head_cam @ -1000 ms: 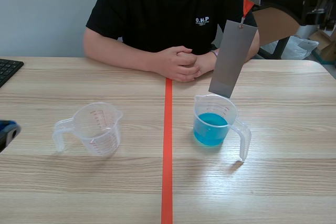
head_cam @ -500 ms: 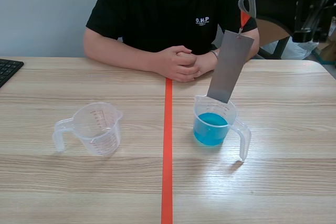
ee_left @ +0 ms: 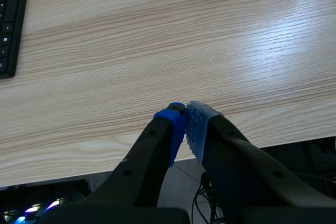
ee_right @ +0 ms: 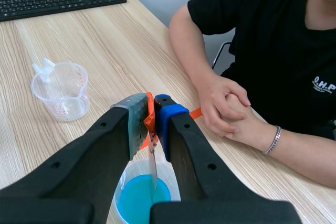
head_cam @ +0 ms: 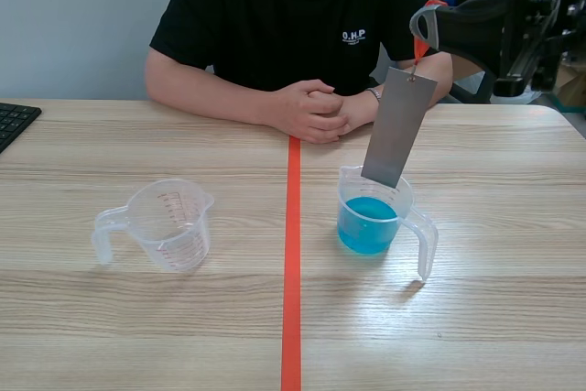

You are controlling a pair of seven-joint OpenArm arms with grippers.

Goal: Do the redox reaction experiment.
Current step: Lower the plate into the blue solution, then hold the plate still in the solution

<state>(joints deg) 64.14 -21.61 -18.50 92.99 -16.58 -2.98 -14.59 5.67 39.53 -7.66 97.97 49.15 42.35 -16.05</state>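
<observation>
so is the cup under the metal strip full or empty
Partly full: blue liquid fills roughly the lower half of the clear cup under the grey strip.

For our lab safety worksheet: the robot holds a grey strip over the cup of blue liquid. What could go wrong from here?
1. The grey strip hangs tilted from an orange tag pinched in the right gripper; its lower end is at the cup's rim, so it might catch there and tip the cup.
2. If the tag slips, the strip could drop and splash blue liquid toward the person's hands.
</observation>
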